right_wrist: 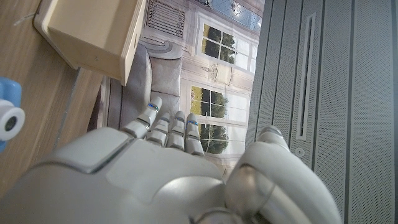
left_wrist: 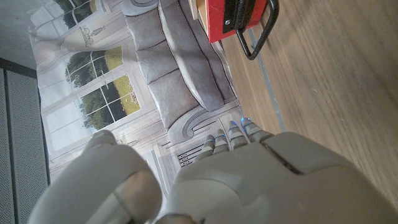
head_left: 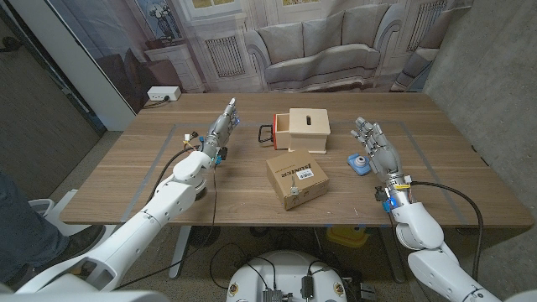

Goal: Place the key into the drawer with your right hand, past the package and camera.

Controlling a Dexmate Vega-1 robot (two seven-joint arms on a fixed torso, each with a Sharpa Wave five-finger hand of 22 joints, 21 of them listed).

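Risk: the right hand (head_left: 374, 147) has to cross over the camera (head_left: 359, 163) and the package (head_left: 296, 179) to get to the drawer (head_left: 271, 132). A low sweep could knock either one, or flick the key off its perch.
Left hand (head_left: 222, 127): upper left of centre, raised on its edge above the table (head_left: 151, 184), fingers straight, holding nothing.
Drawer: red with a black handle, sticking out of the left side of the wooden box (head_left: 307, 131) at top centre.
Package: a cardboard carton at centre, set at an angle.
Key (head_left: 294, 192): probably the small pale item on the carton's near corner (too small to be sure).
Camera: a blue toy, right of the carton and just beside the right hand.
Right hand: right of centre, upright, fingers close together and empty.
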